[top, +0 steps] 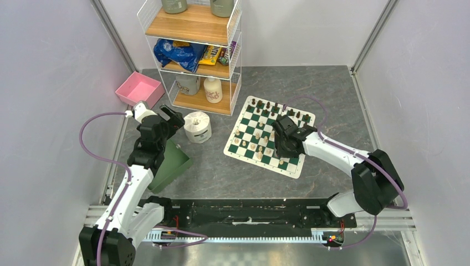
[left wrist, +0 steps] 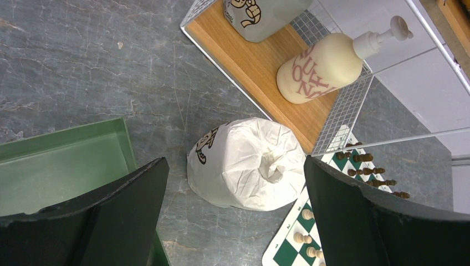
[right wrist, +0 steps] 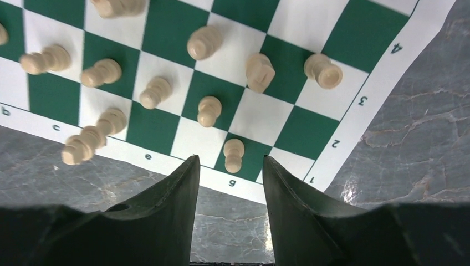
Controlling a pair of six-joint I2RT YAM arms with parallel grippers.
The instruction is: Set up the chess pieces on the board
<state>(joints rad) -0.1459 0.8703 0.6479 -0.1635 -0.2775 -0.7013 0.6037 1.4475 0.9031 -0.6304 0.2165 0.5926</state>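
Just beyond right jaws, pawn (right wrist: 233, 154) (cream)

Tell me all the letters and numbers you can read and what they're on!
"b", "c", "e", "g": white border of the board, along one edge.
"1", "2", "3", "4": the border's other edge.
Pump bottle: reddish letters, not readable.
Toilet roll wrapper: dark print, unreadable.
Snack packets: too small.

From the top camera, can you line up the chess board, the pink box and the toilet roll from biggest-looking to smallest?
1. board, clearly largest
2. pink box
3. toilet roll, smallest, though not far behind the box
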